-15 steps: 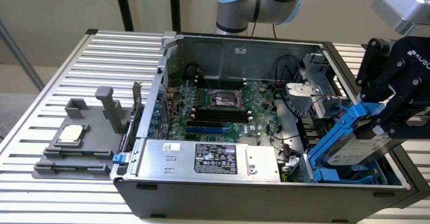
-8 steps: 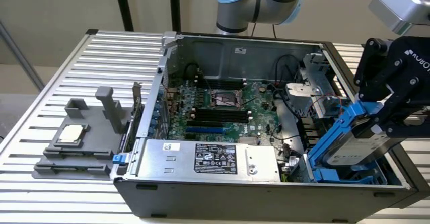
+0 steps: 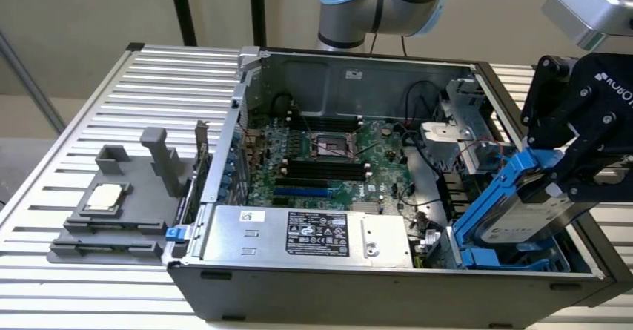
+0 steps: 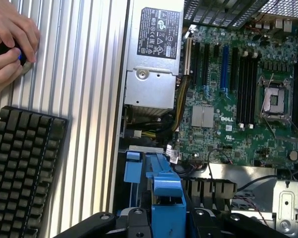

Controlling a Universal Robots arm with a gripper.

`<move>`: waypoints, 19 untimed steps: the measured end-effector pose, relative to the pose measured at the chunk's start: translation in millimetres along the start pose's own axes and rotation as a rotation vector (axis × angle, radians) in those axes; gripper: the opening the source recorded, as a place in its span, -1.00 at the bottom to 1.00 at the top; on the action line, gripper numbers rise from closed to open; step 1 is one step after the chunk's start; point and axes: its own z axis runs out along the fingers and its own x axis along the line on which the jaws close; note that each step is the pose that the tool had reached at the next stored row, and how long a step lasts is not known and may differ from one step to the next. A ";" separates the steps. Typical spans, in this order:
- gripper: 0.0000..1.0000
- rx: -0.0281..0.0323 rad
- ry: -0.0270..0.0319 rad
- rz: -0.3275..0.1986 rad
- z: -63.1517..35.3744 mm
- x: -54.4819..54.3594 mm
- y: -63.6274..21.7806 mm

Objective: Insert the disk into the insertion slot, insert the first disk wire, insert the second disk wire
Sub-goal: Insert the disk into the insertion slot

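At the exterior view's left, on the slatted table (image 3: 79, 122): grey fixture (image 3: 118, 230) carrying a square chip (image 3: 104, 198). Toward the middle, open case (image 3: 396, 282), with power supply (image 3: 307, 233) along its lower edge and motherboard (image 3: 327, 159) above that. At lower right of the frame, slot (image 3: 499, 259) in the case's corner, with disk (image 3: 519, 222) tilted over it, lower end down at the slot, upper end raised above the case rim. At far right, gripper (image 3: 568, 189) pinching the disk by its blue frame. From the wrist view: person's hands (image 4: 7, 34) on the table near a black keyboard (image 4: 25, 168), well apart from the case; disk's blue end clamped between black fingers (image 4: 208, 223).
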 end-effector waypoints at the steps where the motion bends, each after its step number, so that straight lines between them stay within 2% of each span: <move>1: -0.35 0.0000 0.0000 0.000 -0.6 -0.1 0.0; 19: -0.35 -0.0005 -0.0005 -0.006 -0.8 0.3 0.0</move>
